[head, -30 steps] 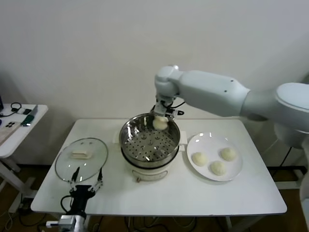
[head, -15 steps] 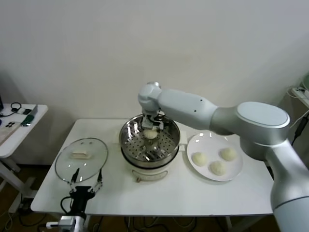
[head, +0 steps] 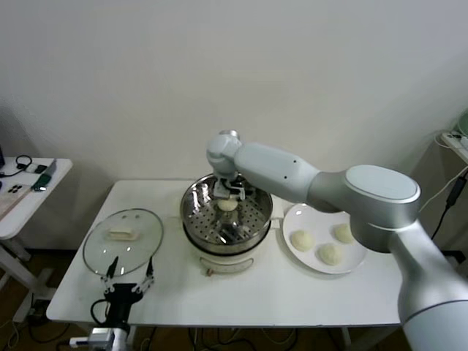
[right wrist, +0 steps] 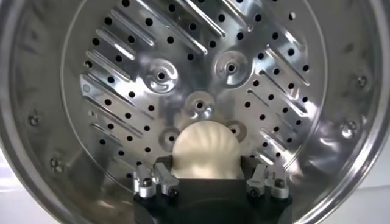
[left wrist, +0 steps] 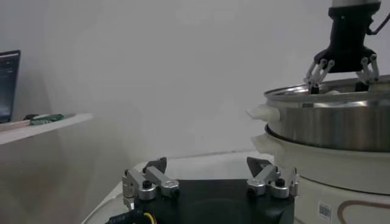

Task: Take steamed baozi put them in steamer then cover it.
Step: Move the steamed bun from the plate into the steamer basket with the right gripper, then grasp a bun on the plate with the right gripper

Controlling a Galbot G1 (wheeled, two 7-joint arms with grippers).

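The right hand hides the baozi's near side, so its grip seems uncertain.

We can read no words, brand names or numbers anywhere. The one marking we find is a small square printed code on the cream base of the steamer, seen in the left wrist view, and it is too small for us to make out.

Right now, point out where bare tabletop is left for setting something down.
Free: the front strip of the table between the left gripper and the plate; the far-left corner behind the cover. Crowded: the middle, where the right gripper holds a baozi over the steamer.
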